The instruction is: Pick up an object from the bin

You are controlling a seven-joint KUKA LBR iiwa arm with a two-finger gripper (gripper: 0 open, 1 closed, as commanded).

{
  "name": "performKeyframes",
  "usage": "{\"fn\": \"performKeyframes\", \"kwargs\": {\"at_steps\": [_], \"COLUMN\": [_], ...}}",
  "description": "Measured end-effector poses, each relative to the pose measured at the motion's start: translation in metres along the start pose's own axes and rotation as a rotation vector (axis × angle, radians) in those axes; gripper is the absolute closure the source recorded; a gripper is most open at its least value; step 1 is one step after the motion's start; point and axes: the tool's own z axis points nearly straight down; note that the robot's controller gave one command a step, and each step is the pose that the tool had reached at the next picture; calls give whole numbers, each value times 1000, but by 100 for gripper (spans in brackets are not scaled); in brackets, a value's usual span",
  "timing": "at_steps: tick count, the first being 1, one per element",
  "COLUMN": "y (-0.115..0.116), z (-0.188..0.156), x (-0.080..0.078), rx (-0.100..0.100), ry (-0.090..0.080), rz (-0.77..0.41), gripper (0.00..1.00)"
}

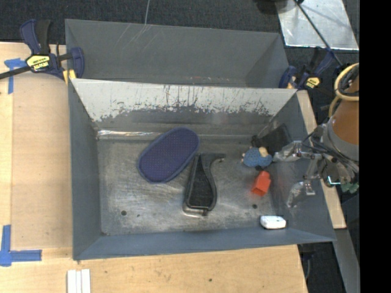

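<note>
We see the gripper (292, 176) low at the right side of the bin (85, 163), its two metal fingers (286, 155) spread apart over the sloping right wall. Just to its left lies a small orange block (261, 183), with a small blue toy (256, 158) above it and a black piece (276, 137) against the wall behind. A small white piece (272, 222) sits near the front corner. Farther left we find a black brush (200, 188) and a blue oval pad (168, 154), touching each other.
</note>
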Motion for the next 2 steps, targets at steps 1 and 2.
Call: {"fn": "performKeyframes", "kwargs": {"at_steps": [1,2], "y": [64,65], "z": [143,138], "x": [-57,-62], "rx": [4,5], "ry": [-12,-31], "rz": [-171,-170], "gripper": [0,100]}}
